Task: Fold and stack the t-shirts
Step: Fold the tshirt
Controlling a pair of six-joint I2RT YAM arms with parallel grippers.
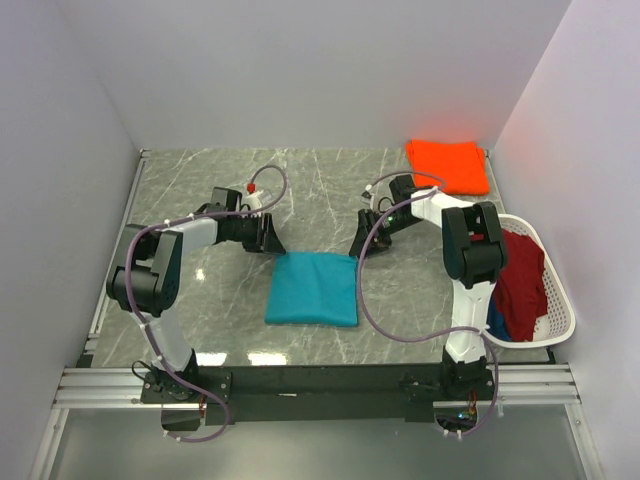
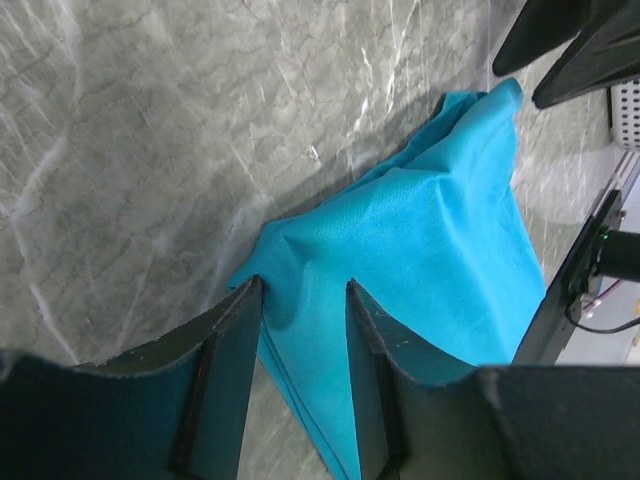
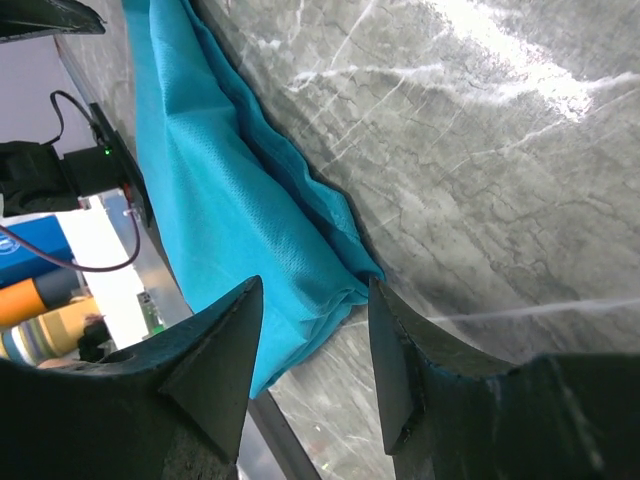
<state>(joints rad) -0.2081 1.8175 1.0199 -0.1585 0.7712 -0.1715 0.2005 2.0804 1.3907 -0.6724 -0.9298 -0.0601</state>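
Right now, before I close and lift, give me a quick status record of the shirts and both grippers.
teal t-shirt: folded flat, table centre
left gripper: straddles its far-left corner, cloth bunched between jaws; grip uncertain
right gripper: open around its far-right corner
orange t-shirt: folded, far right of table
basket: right edge, holds dark red shirt and blue cloth

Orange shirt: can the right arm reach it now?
Probably yes: the orange shirt lies beyond the right gripper, nothing lying between, though its jaws straddle a corner of the teal shirt.
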